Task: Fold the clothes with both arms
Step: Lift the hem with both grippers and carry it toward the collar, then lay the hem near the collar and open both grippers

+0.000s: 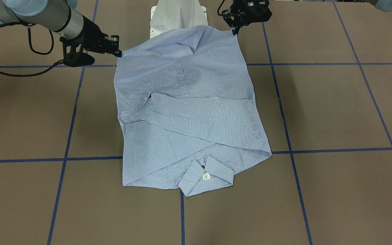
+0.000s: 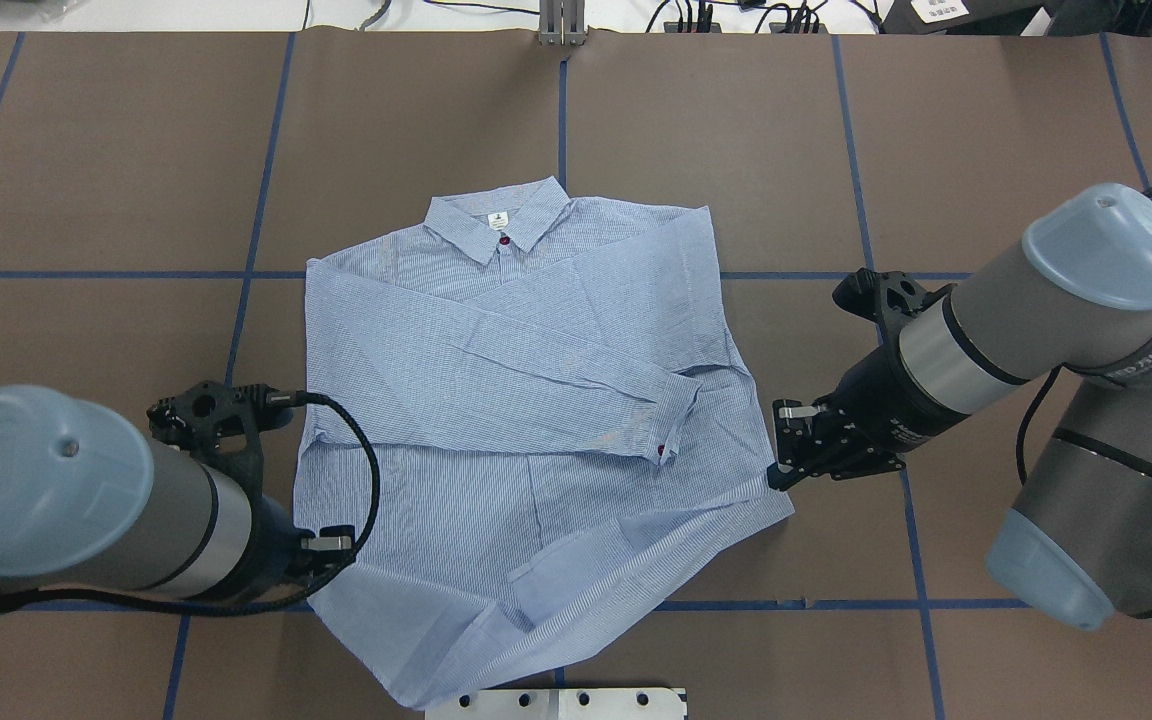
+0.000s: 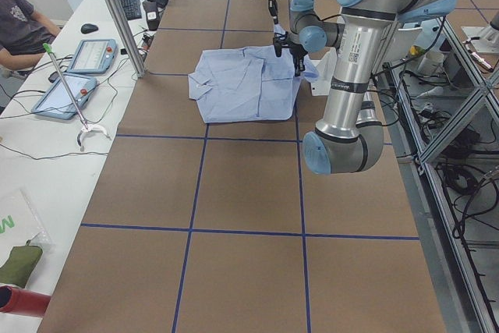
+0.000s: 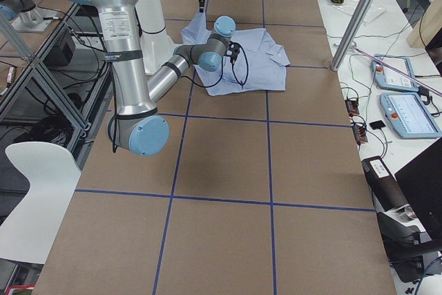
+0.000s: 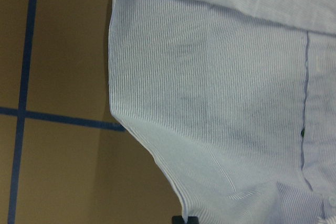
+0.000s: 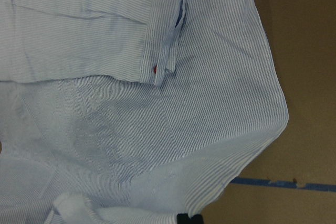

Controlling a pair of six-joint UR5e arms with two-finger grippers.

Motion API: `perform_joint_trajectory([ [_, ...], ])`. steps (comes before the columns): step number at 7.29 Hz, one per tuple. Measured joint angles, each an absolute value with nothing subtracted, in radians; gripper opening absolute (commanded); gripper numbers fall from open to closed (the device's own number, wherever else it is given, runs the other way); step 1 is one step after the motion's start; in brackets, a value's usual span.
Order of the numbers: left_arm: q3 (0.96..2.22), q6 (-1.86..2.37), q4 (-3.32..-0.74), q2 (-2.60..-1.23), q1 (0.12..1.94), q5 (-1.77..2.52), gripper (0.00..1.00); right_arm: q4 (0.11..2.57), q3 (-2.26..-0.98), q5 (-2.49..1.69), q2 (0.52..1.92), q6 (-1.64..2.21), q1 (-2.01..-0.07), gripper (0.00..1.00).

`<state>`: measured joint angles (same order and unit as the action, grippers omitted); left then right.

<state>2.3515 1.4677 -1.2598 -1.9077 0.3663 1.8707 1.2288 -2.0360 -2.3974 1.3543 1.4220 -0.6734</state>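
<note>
The light blue striped shirt (image 1: 189, 112) lies front up on the brown table, collar (image 2: 496, 220) away from the robot. Both sleeves are folded across the chest, and a red cuff button (image 6: 155, 69) shows. My left gripper (image 2: 334, 556) is shut on the hem corner on the robot's left and holds it a little above the table. My right gripper (image 2: 774, 480) is shut on the other hem corner. In the front-facing view the left gripper (image 1: 235, 31) and right gripper (image 1: 118, 52) hold the hem raised between them. Both wrist views show fabric running into the fingertips (image 5: 185, 219).
The white pedestal base (image 1: 177, 17) stands just behind the raised hem. Blue tape lines (image 2: 256, 250) cross the brown table. In the left side view, an operator (image 3: 23, 21) sits at a side desk with tablets (image 3: 78, 56).
</note>
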Motion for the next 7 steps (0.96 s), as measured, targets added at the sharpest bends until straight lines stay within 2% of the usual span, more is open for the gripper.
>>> perform_joint_trajectory([
  [3, 2.243, 1.35, -1.283, -1.929, 0.503, 1.871, 0.0, 1.227, -1.901, -2.332, 1.219, 1.423, -0.751, 0.0],
  [7, 2.01, 1.193, -1.42, -1.984, 0.674, 1.871, 0.0, 1.227, -1.712, -2.309, 1.069, 1.405, -0.853, 0.0],
])
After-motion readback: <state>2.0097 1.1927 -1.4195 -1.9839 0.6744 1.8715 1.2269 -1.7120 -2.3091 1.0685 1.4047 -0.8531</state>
